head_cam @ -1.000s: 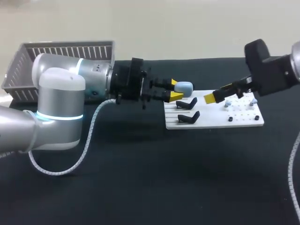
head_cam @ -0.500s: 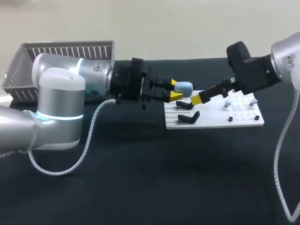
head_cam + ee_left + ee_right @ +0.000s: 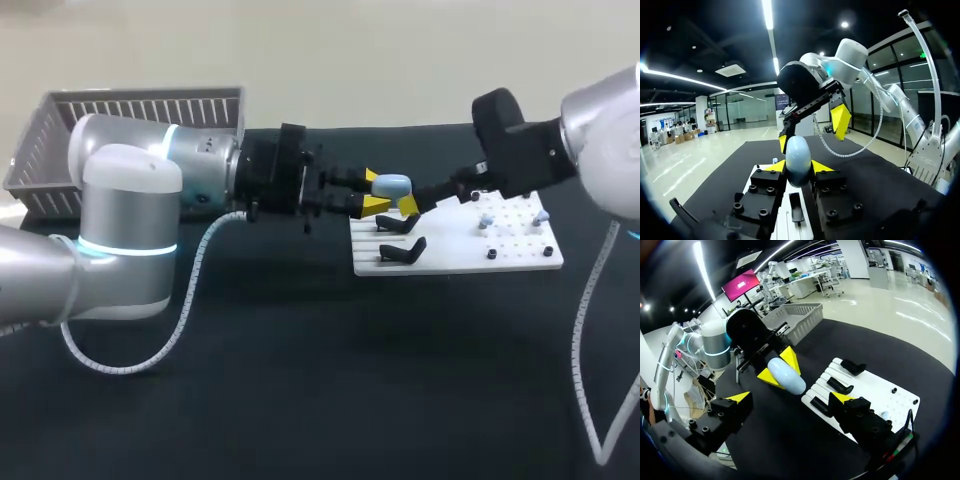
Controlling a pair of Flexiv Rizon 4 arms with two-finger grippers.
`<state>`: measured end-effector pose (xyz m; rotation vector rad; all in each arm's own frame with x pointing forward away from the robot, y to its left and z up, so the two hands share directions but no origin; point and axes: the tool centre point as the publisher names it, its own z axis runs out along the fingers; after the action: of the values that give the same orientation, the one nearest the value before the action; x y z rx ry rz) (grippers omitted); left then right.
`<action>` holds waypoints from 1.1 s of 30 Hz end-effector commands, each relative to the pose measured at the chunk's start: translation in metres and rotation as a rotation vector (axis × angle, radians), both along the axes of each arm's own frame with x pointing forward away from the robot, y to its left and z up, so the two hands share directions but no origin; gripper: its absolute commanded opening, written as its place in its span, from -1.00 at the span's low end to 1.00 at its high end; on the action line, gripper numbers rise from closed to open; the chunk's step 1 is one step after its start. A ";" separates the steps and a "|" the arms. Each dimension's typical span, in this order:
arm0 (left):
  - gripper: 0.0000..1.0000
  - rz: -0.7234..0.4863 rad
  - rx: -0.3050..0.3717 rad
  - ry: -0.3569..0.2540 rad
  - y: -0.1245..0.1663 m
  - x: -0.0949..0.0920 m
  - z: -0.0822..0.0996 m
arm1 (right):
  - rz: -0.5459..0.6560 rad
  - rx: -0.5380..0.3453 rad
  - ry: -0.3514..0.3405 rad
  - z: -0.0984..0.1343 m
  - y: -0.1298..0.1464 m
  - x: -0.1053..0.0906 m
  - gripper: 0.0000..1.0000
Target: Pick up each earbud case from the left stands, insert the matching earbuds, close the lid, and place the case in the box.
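Observation:
My left gripper [image 3: 378, 192] is shut on a light-blue earbud case [image 3: 391, 185] and holds it in the air over the left end of the white board [image 3: 455, 262]. The left wrist view has the case [image 3: 797, 160] pinched between my yellow tips. My right gripper [image 3: 405, 198] stands open right at the case, its fingers [image 3: 841, 119] to either side of the case's far end. From the right wrist the case [image 3: 786, 376] lies ahead, between my wide-open fingers [image 3: 740, 397]. Small light-blue earbuds [image 3: 487, 220] sit on the board's right part.
Three black stands [image 3: 400, 222] rise from the board's left part, under the case. Small black earbuds [image 3: 492, 254] rest near the board's front edge. A grey slatted basket [image 3: 130, 125] stands at the back left of the black table.
My right arm has swung left from over the earbuds to the case, and its open fingers now straddle the case's end. The left arm and the case have stayed still.

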<state>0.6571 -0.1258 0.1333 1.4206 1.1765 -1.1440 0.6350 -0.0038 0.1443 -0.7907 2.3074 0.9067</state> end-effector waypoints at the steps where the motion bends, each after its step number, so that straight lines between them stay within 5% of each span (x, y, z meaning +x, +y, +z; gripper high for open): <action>1: -1.00 0.003 -0.004 -0.003 0.000 -0.001 -0.001 | -0.040 -0.027 -0.006 -0.002 0.003 0.000 1.00; 33: -1.00 0.003 -0.004 -0.003 0.000 -0.001 -0.001 | -0.111 -0.037 0.021 -0.011 0.002 0.024 1.00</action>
<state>0.6571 -0.1258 0.1333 1.4206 1.1763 -1.1441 0.6585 -0.0023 0.1338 -0.6685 2.3626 0.8386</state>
